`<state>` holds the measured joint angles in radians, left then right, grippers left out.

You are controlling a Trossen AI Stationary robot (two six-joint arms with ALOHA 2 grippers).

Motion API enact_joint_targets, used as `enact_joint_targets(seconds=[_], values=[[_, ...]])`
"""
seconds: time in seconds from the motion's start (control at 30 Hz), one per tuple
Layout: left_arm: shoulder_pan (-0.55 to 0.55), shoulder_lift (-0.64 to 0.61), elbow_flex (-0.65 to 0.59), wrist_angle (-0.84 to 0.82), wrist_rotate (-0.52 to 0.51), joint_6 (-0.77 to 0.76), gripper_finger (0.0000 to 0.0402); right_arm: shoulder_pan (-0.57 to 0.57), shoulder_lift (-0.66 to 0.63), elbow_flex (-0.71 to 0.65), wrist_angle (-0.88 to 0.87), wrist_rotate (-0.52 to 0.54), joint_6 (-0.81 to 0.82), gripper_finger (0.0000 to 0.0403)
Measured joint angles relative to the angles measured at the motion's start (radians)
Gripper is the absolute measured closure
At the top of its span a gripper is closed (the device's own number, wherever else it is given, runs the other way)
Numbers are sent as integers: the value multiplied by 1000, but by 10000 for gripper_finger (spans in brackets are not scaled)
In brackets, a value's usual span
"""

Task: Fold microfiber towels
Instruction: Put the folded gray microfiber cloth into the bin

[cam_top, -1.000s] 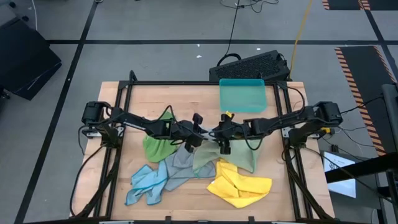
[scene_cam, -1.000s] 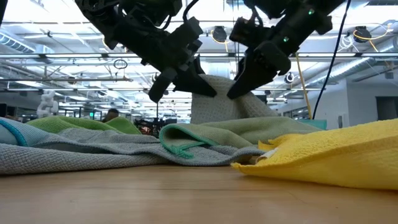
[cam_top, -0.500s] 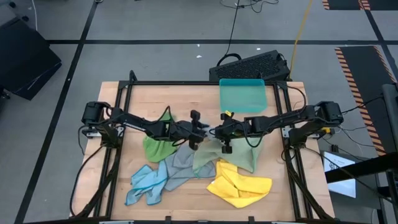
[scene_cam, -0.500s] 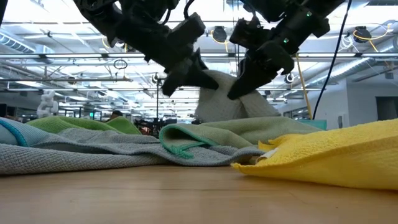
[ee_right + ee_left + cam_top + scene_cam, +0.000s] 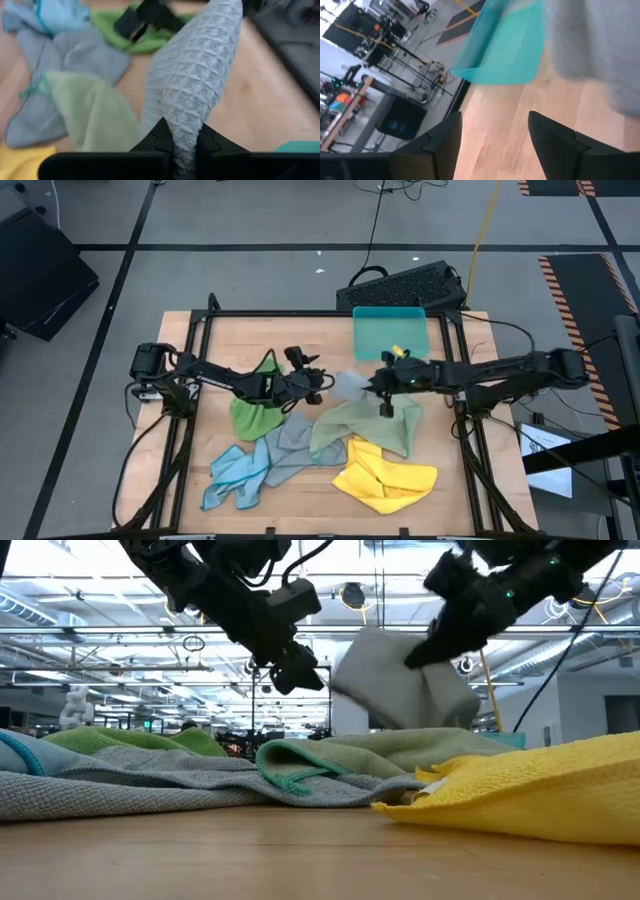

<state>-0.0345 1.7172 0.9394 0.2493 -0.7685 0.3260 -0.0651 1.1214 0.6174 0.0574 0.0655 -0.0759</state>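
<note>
A pale grey microfiber towel [image 5: 348, 387] hangs bunched above the table's middle, with my right gripper [image 5: 373, 385] shut on it. My left gripper [image 5: 320, 382] stands open just left of that towel, with nothing between its fingers [image 5: 445, 135]. Below lie the other towels: bright green [image 5: 255, 418], darker grey [image 5: 290, 440], pale green [image 5: 365, 430], light blue [image 5: 235, 475] and yellow [image 5: 385, 478]. In the low view the held towel [image 5: 395, 685] drops behind the pale green one [image 5: 340, 760], which hides its lower end. My right gripper pinches a gathered end of the pale grey towel [image 5: 184, 136] between its two fingers, several layers bunched together. The fingers come roughly level from the table's right side. The towel runs on ahead of the fingers as a thick roll [image 5: 200, 75] and sags below them.
A teal plastic tray [image 5: 390, 335] sits on the table at the far edge, right of centre, just beyond the right gripper. Bare wood lies at the far left [image 5: 240, 335]. A dark frame [image 5: 205, 320] runs round the table.
My left gripper has opened, let go of the pale grey towel and drawn back a little toward the table's left edge. My right gripper has shut on that towel and carried it up and toward the right edge; the towel now hangs from it alone.
</note>
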Motion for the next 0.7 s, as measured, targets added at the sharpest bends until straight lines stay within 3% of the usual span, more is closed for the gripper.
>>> enact_joint_targets(seconds=[0.2, 0.3, 0.5, 0.57, 0.7], values=[[33, -14, 1, -130, 7, -117, 190, -104, -150, -45, 33, -73, -30, 386], [46, -23, 1, -113, 20, -164, 202, -177, -197, -52, 66, -106, -14, 386], [60, -74, 2, -12, 153, -171, 214, -338, -192, -54, 184, -228, 23, 387], [61, -88, 0, 0, 165, -171, 215, -393, -181, -54, 195, -232, 26, 387], [65, -147, 0, -33, 143, -168, 215, -502, -137, -54, 341, -357, 105, 387]])
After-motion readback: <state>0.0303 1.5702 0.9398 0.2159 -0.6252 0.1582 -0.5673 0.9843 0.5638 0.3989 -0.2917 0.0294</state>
